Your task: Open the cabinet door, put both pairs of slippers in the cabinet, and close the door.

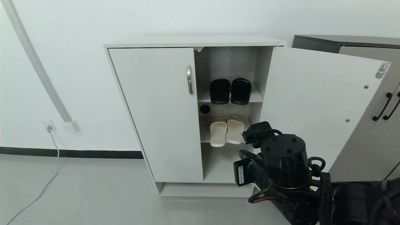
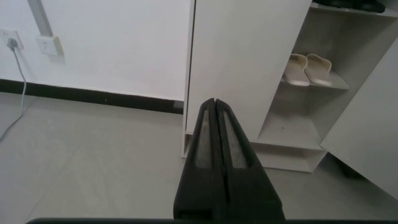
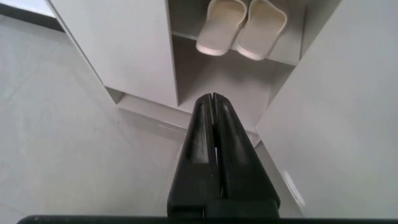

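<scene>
A white cabinet (image 1: 193, 41) with 2 doors stands against a white wall on a pale tiled floor (image 1: 78, 193). The left door (image 1: 156, 112) is closed and carries a vertical metal handle (image 1: 189, 80) near its inner edge. The right door (image 1: 315, 103) is swung wide open, showing the right half of the inside.

Both pairs of slippers sit inside that open half. The black slippers (image 1: 220, 91) are side by side on the upper shelf, and the cream slippers (image 1: 218, 132) are side by side on the shelf below, heels pointing out. A small round dark hole (image 1: 205, 109) shows in the back panel between the 2 shelves. The bottom compartment lies beneath the cream pair.

The right arm (image 1: 282, 162) is low in front of the open compartment, just beside the open door. The right gripper (image 3: 212, 98) hangs above the cabinet's base edge, below the cream pair, its fingers (image 3: 202, 134) pressed together on nothing. The left gripper (image 2: 214, 102) hangs above the floor in front of the closed door, its fingers (image 2: 202, 143) also together and holding nothing.

To the left, a wall socket (image 1: 49, 127) feeds a grey cable (image 1: 47, 184) trailing across the floor. To the right stands a grey cupboard (image 1: 368, 140) with black handles (image 1: 384, 106).
</scene>
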Available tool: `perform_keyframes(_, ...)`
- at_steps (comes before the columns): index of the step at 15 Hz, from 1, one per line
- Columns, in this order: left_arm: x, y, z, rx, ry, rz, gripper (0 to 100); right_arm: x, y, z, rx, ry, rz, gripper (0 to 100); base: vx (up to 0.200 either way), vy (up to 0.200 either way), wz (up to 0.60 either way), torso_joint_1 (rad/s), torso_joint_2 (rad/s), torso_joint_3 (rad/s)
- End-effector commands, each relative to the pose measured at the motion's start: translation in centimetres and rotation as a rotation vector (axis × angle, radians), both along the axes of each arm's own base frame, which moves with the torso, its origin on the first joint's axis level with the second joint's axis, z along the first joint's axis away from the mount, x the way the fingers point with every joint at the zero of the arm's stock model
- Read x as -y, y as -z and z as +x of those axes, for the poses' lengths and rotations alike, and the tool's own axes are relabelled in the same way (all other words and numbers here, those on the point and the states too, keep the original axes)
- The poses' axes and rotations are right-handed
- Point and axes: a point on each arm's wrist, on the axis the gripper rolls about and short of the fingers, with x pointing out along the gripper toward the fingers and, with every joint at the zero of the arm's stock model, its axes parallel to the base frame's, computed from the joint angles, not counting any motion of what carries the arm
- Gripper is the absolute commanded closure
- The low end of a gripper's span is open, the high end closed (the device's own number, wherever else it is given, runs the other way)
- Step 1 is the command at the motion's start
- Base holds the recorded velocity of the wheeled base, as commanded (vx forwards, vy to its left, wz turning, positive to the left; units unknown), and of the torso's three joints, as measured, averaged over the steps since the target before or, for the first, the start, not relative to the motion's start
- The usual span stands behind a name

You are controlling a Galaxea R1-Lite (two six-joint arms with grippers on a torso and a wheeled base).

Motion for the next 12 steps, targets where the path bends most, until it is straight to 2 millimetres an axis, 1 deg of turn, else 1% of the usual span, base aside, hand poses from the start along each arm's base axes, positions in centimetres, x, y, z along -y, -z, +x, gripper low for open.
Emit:
perform_keyframes(1,0.00,-0.01,0.00,0.001,-0.001,0.000,100,-0.06,0.15,0.05,-0.002,0.000,-0.005,100,0.000,0.000,0.00,0.000,0.00,0.000)
perform_keyframes(7,0.00,0.03,0.01,-0.001,-0.001,0.000,100,-0.16,0.49,0.12,-0.009,0.001,-0.012,100,0.000,0.000,0.00,0.000,0.00,0.000)
perform_keyframes(10,0.00,-0.01,0.00,0.001,-0.001,0.000,100,-0.15,0.54,0.17,-0.010,0.002,-0.013,100,0.000,0.000,0.00,0.010,-0.18,-0.269)
perform_keyframes(12,0.00,-0.01,0.00,0.001,-0.001,0.000,100,-0.14,0.55,0.17,-0.010,0.004,-0.015,100,0.000,0.000,0.00,0.051,-0.46,-0.371)
